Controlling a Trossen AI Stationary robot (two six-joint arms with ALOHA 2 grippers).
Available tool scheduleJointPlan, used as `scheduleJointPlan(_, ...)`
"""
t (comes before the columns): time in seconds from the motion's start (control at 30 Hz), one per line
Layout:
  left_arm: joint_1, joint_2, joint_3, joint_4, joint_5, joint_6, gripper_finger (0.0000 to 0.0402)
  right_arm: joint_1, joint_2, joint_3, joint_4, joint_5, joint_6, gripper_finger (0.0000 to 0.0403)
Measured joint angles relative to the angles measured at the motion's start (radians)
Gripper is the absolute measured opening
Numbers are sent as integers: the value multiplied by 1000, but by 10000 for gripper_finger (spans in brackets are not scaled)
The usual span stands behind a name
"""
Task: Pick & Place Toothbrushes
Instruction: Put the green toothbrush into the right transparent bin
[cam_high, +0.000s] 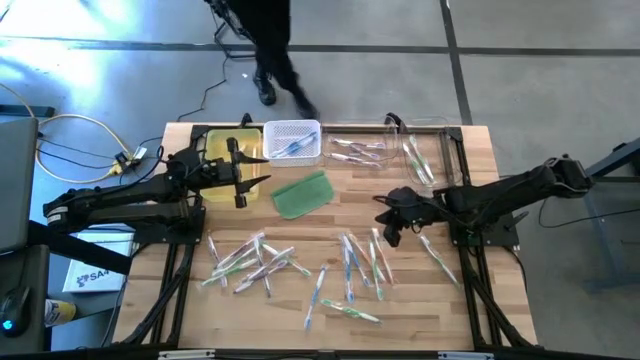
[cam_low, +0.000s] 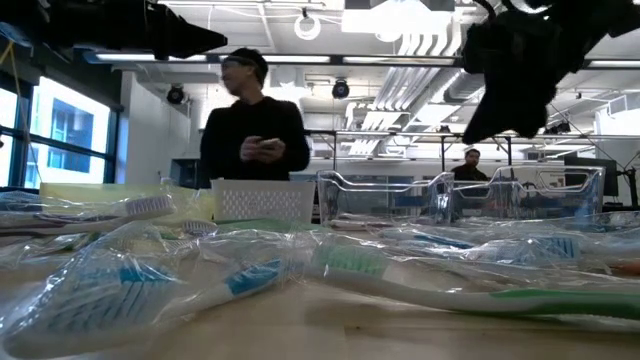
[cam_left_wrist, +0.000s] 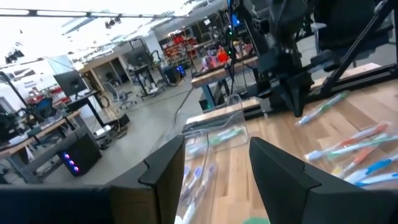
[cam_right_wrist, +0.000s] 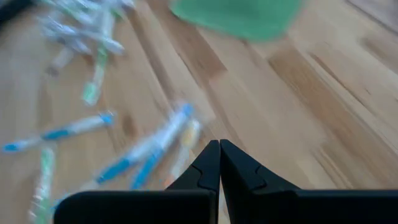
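Many slim toothbrushes, some in clear wrappers, lie flat on the wooden table in a left heap (cam_high: 250, 262), a middle heap (cam_high: 355, 272) and one apart at the right (cam_high: 437, 255). A blue one lies in the white basket (cam_high: 292, 140). My left gripper (cam_left_wrist: 217, 180) hangs open and level above the yellow tray (cam_high: 225, 150) at the far left, with nothing between its fingers. My right gripper (cam_right_wrist: 219, 162) is shut and empty. It slants down above the bare wood just beyond the middle heap (cam_right_wrist: 149, 149).
A flat green pad (cam_high: 302, 193) lies between the two grippers. Clear bins (cam_high: 355, 150) (cam_high: 420, 152) holding a few toothbrushes stand along the far edge beside the basket. A person (cam_low: 255, 120) stands beyond the far edge. Bare wood shows at the table's near edge.
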Motion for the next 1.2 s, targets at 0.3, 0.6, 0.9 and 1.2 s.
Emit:
scheduleJointPlan(0.3, 0, 0, 0, 0, 0, 0, 175, 43, 26, 156, -428, 16, 284, 3)
scheduleJointPlan(0.6, 0, 0, 0, -5, -1, 0, 175, 91, 94, 155, -712, -180, 535, 3)
scheduleJointPlan(0.9, 0, 0, 0, -5, -4, 0, 175, 127, 157, 154, -744, -318, 511, 3)
scheduleJointPlan(1.2, 0, 0, 0, -12, -4, 0, 175, 155, 158, 154, -756, -270, 409, 3)
